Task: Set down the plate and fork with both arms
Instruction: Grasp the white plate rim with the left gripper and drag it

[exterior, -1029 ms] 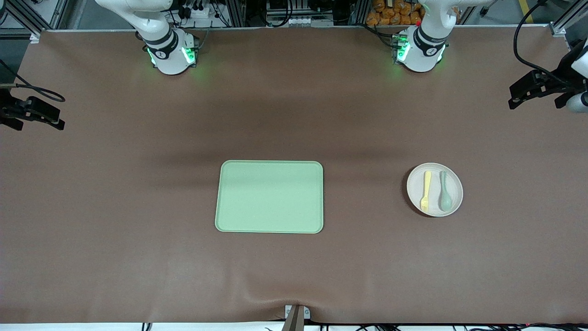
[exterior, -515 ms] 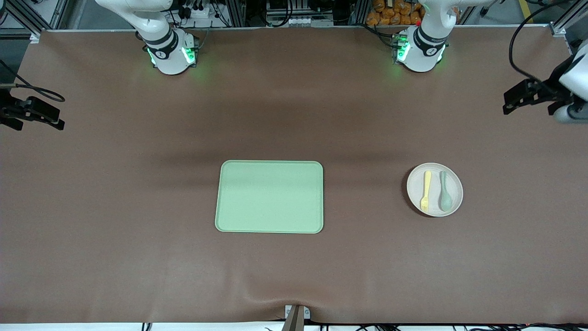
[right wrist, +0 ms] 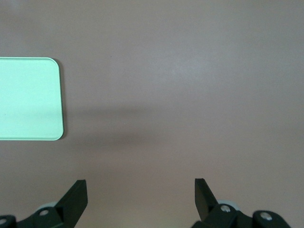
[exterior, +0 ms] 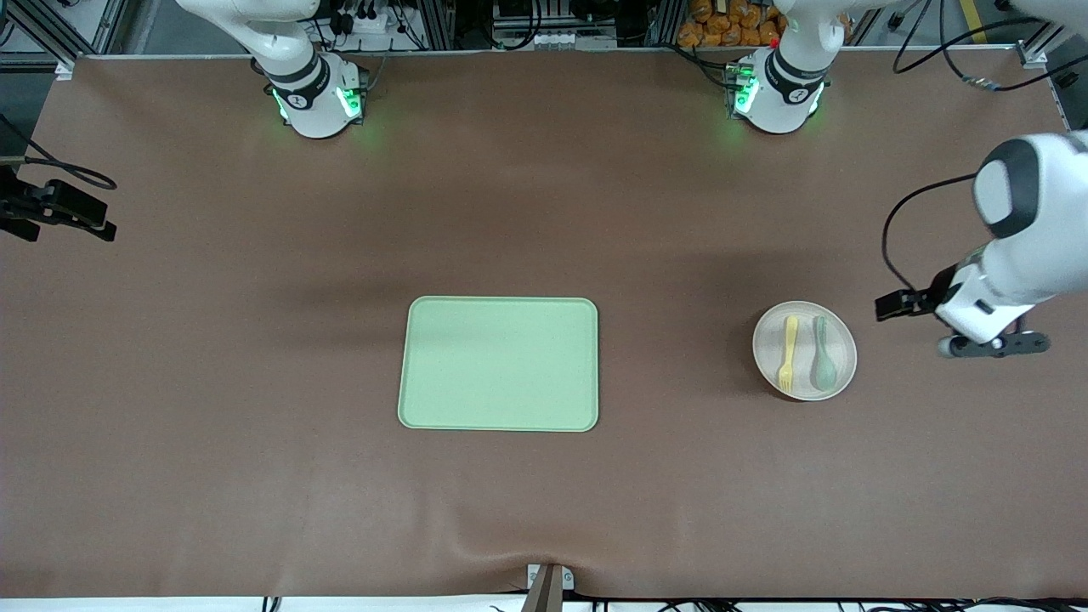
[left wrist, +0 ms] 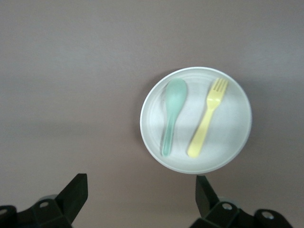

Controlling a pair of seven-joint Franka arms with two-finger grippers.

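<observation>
Two utensils on plate (exterior: 804, 350): fork (exterior: 788, 354) and spoon (exterior: 824, 353), side by side, apart, fork toward tray (exterior: 499, 364). Plate on table (exterior: 212, 382) toward left arm's end, well apart from tray at centre. Left gripper (left wrist: 141, 202) over bare table beside plate, jaws spread, empty. Right gripper (right wrist: 140, 202) at right arm's end over bare table, jaws spread, empty, tray corner visible in right wrist view.

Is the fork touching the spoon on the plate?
Apart. The left wrist view shows bare plate between the fork and spoon.
</observation>
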